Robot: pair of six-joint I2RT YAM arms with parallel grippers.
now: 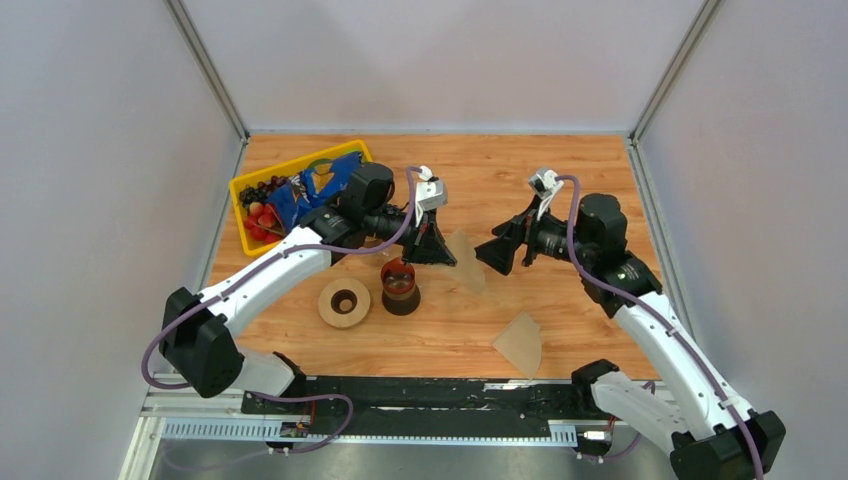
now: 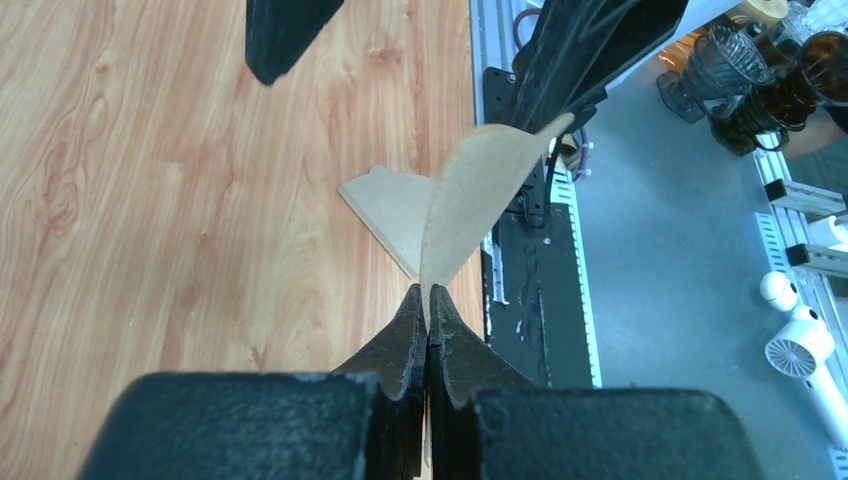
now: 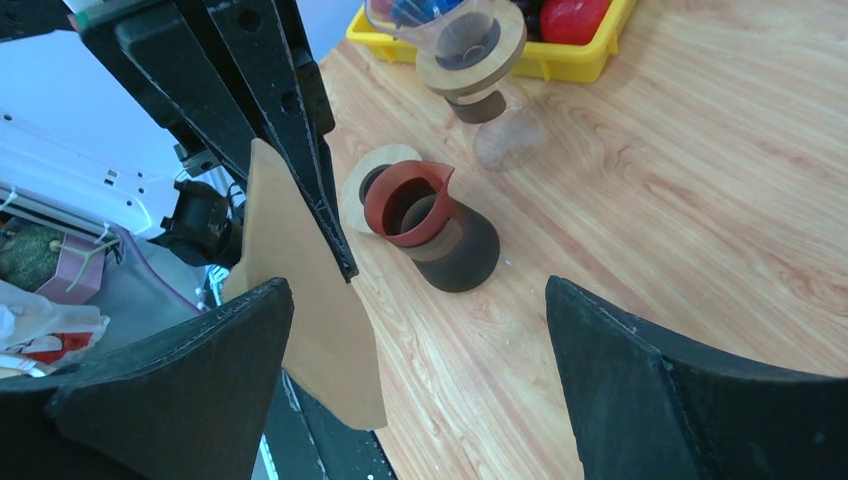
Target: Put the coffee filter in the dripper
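My left gripper (image 1: 441, 250) is shut on the pointed end of a tan paper coffee filter (image 1: 467, 260) and holds it above the table. In the left wrist view the filter (image 2: 475, 195) curves up from the closed gripper (image 2: 428, 295). My right gripper (image 1: 497, 253) is open and faces the filter from the right. In the right wrist view the filter (image 3: 300, 290) hangs just inside the left finger of my open gripper (image 3: 417, 290). The dripper (image 3: 478, 60), clear with a wooden collar, stands by the basket. In the top view my left arm hides it.
A second filter (image 1: 520, 343) lies flat near the front edge and also shows in the left wrist view (image 2: 395, 215). A dark red-brown piece (image 1: 400, 287) and a tan ring disc (image 1: 343, 302) stand left of centre. A yellow basket (image 1: 290, 190) of items sits back left.
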